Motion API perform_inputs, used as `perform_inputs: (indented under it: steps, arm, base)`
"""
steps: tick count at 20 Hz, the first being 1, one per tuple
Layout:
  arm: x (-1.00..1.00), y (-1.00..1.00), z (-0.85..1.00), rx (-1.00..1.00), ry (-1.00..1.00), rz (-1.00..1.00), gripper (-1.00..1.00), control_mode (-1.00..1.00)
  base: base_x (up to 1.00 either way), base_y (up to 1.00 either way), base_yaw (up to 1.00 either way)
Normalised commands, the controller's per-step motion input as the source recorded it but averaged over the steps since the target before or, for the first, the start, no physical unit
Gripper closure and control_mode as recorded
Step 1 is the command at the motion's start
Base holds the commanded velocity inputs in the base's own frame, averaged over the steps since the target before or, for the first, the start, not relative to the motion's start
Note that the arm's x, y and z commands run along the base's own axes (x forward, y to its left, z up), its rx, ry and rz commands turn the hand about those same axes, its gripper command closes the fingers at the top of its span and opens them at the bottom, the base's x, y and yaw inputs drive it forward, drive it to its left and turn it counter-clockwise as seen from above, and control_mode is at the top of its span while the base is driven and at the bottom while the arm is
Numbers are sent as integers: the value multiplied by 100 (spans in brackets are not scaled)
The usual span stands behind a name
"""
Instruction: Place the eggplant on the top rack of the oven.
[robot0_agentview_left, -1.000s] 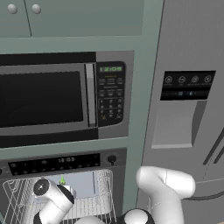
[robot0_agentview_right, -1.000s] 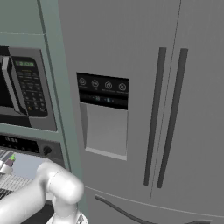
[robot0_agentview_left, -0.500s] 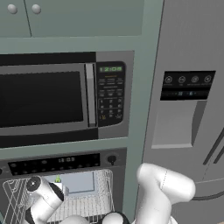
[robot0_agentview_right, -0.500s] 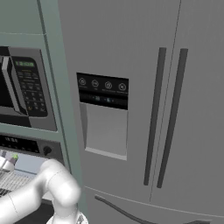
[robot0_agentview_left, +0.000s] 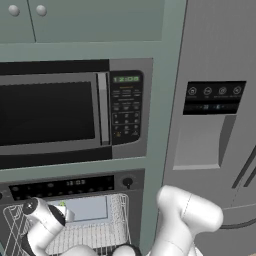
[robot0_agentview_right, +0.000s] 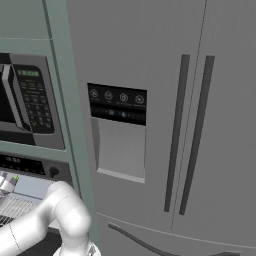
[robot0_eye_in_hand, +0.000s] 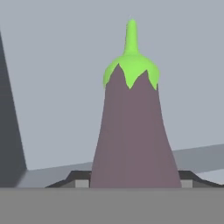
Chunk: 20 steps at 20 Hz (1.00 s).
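My gripper (robot0_eye_in_hand: 131, 186) is clenched on the eggplant (robot0_eye_in_hand: 131, 131), one dark fingertip showing low on each side of its wide end. The stem tip points up in the wrist view, across the line of the hand; I judge that grip keeps the narrow green end leading into the opening. In the left base view the wrist sits over the left part of the top rack (robot0_agentview_left: 117, 220), with a speck of green stem (robot0_agentview_left: 62, 204) at the far left corner of the pale tray (robot0_agentview_left: 90, 207). So the eggplant is held above the tray, not yet resting on it. The rack stands pulled out below the oven (robot0_agentview_left: 65, 187) control strip, which gives room to come in from above. The microwave (robot0_agentview_left: 70, 112) is above and the fridge (robot0_agentview_right: 165, 125) to the right, both well apart from the hand.
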Motion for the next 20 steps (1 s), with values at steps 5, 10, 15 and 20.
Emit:
perform_inputs:
  steps: [5, 10, 15, 20]
  arm:
    - [7, 6, -14, 0, 7, 0, -100, -100]
    - [5, 1, -10, 0, 3, 0, -100, -100]
    - [0, 0, -6, 0, 0, 0, -100, -100]
    - [0, 0, 2, 0, -1, 0, -100, -100]
  base:
    - [0, 0, 0]
    - [0, 0, 0]
    - [0, 0, 0]
    - [0, 0, 0]
